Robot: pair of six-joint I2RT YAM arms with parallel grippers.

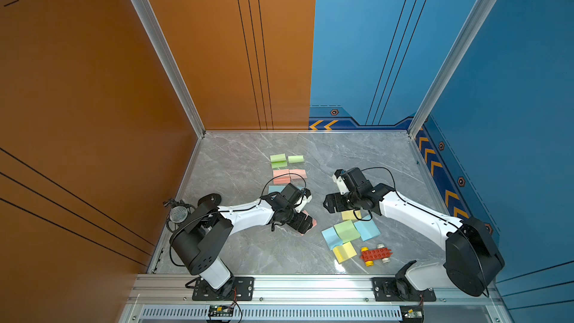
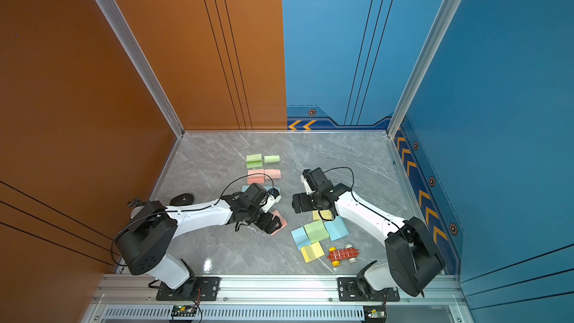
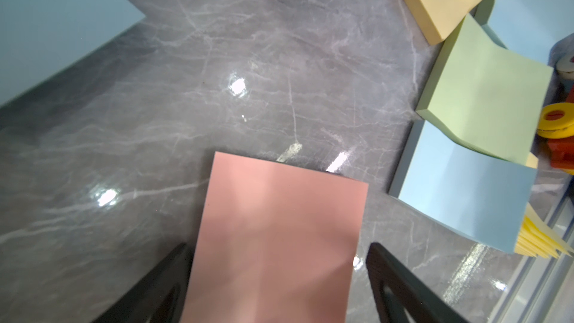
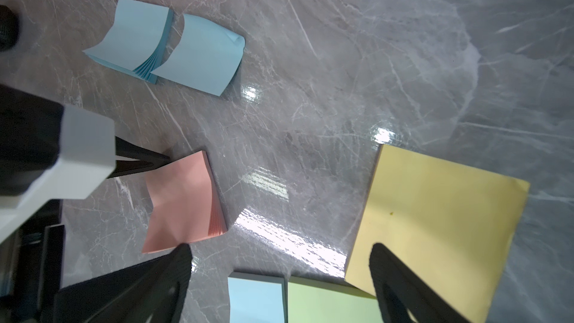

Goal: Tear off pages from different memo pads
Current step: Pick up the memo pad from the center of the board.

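Rail (image 1: 310,284) of aluminium along the near edge of the bench (image 1: 257,253), both arm bases bolted to it. Just past it, on the right arm's side, red toy car (image 1: 375,254) beside a tight cluster of memo pads (image 1: 348,234): near yellow pad (image 1: 344,251), near blue pad (image 1: 330,237), green pad (image 2: 316,230), second blue pad (image 1: 368,229), edges touching or overlapping. Broad bare marble ahead of the left arm's base, open toward the orange wall (image 1: 93,119). Mid-bench, left gripper (image 3: 279,247) low over a pink pad (image 3: 276,212), jaws wide apart, one finger on each side with a thin gap showing at both, nothing clamped. Facing it, right gripper (image 4: 279,248) spread just as wide, only bare bench between the fingers; one fingertip (image 4: 377,251) over the mid yellow pad (image 4: 435,222), the other near the pink pad's corner, both well above, touching neither. Narrow open lane between the two grippers. Farther back, thin blue pad (image 4: 133,38) with a loose blue page (image 4: 202,54) just beside it, one corner curled; then far pink pad (image 1: 281,177) and pink page (image 1: 298,173); farthest, far green pad (image 1: 278,160) and curled green page (image 1: 295,159). Beyond, open strip up to the back edge, and wide room toward the blue wall (image 1: 512,119).
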